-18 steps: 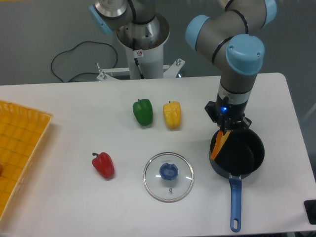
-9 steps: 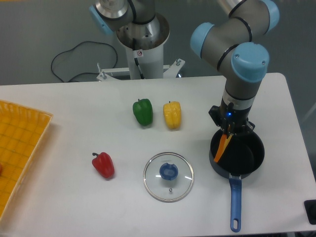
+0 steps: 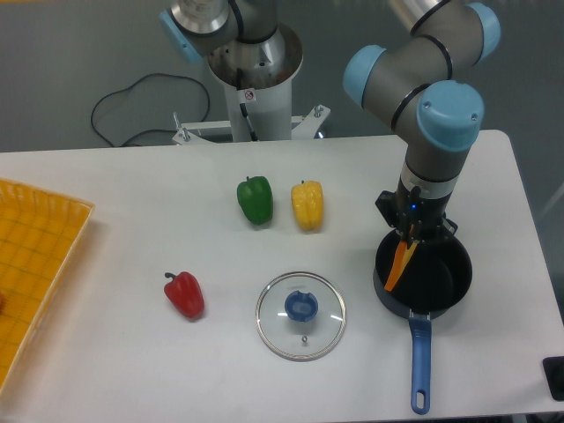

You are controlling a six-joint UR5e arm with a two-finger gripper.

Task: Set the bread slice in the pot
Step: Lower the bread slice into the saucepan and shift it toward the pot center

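Note:
The pot [image 3: 441, 280] is a small dark saucepan with a long blue handle [image 3: 419, 363], at the right of the table. The bread slice [image 3: 398, 264] shows edge-on as a thin orange wedge, hanging tilted inside the pot's left half. My gripper [image 3: 411, 233] is directly above the pot's rim and is shut on the top of the slice. The slice's lower end reaches down near the pot's inner wall; whether it touches the bottom I cannot tell.
A round glass lid with a blue knob [image 3: 301, 315] lies left of the pot. A yellow corn cob, a green pepper [image 3: 256, 200] and a red pepper [image 3: 185, 294] stand on the table. A yellow tray [image 3: 31, 264] sits at the left edge.
My gripper has moved slightly right and down with the bread slice, bringing it further over and into the pot.

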